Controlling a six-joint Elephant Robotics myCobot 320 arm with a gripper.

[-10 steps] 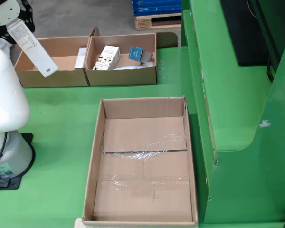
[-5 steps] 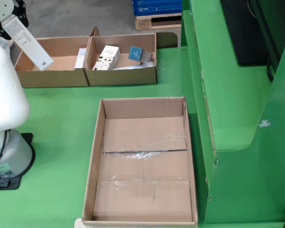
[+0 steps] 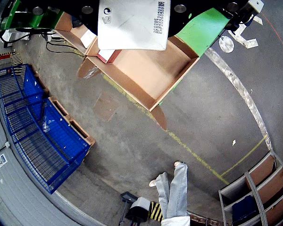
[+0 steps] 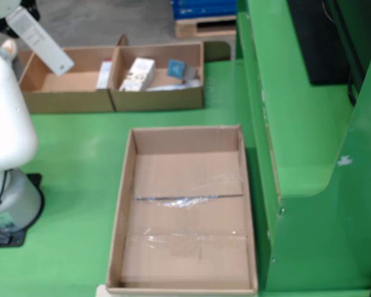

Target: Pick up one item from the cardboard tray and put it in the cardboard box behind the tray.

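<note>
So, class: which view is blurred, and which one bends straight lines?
The fixed view from above is soft all over, smearing the white carton held over the back boxes; the view riding on the pincer is sharper but fisheye-curved, the blue cage bowing at its edge.

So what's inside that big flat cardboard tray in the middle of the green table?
Nothing shows inside the big flat cardboard tray in the view from the side: only its bare floor with strips of clear tape. No part of the floor is covered.

Pincer [image 4: 3,7] cropped; carton held.
</note>
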